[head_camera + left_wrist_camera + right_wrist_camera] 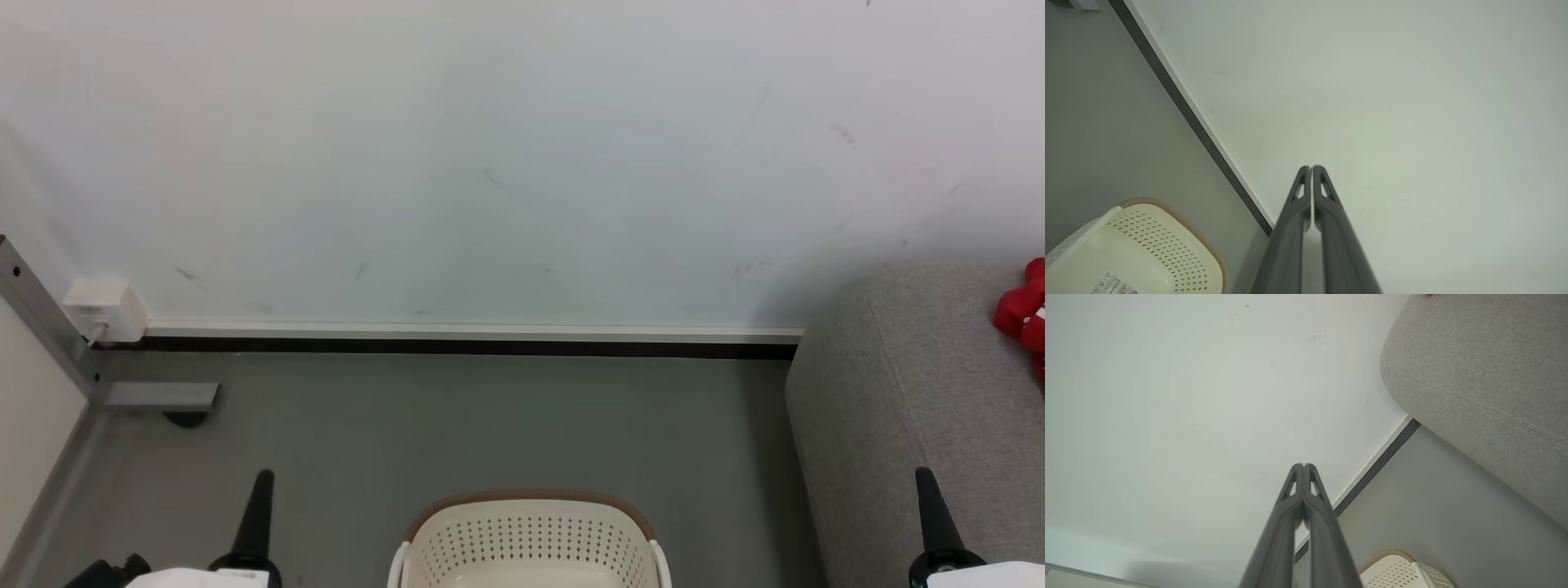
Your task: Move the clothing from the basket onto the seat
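illegible sticker (1112, 286) on basket (1163, 241)

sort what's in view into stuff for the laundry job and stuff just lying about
For the job: cream-white perforated plastic basket with brown rim; light grey fabric sofa; bright red clothing on it.
Just there: small white plastic wall box; grey metal bar at floor level.

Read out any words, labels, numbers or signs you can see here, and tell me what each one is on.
Sticker inside the basket: printed lines and a small triangle mark, too small and blurred to read.
No other text is legible anywhere.
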{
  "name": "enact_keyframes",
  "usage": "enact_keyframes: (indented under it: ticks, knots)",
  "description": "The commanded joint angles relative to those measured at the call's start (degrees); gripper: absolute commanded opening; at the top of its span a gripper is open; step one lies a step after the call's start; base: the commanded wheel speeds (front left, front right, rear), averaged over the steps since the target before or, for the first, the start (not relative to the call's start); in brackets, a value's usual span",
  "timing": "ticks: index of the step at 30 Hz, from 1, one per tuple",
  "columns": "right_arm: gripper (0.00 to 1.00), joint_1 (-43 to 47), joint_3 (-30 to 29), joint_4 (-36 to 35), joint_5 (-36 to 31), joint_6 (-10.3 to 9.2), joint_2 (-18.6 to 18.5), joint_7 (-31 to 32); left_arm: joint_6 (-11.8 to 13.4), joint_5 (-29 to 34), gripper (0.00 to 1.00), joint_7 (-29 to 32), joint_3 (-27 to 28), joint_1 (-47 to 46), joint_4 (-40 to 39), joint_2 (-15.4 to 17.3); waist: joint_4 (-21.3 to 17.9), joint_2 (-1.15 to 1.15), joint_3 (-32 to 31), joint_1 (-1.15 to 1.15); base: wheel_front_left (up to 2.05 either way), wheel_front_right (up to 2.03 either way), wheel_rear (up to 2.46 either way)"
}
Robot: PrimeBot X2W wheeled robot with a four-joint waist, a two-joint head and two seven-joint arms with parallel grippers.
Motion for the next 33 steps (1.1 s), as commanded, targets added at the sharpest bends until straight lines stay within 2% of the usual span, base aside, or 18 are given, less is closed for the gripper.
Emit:
enact_keyframes:
  ticks: [1,33]
  knots:
    - [0.00,-1.2,-0.4,-0.8,1.8,-0.07,-0.6,0.4,-0.4,-1.7,0.00,0.5,0.3,-1.2,-0.6,0.2,-0.1,0.00,0.0,0.00,0.00,0.00,0.00]
    - [0.00,-2.8,-1.6,-1.5,17.7,-0.10,-0.7,4.4,-0.8,-16.7,0.00,4.5,1.8,-2.7,-1.2,0.0,-1.0,0.00,0.9,0.00,0.00,0.00,0.00]
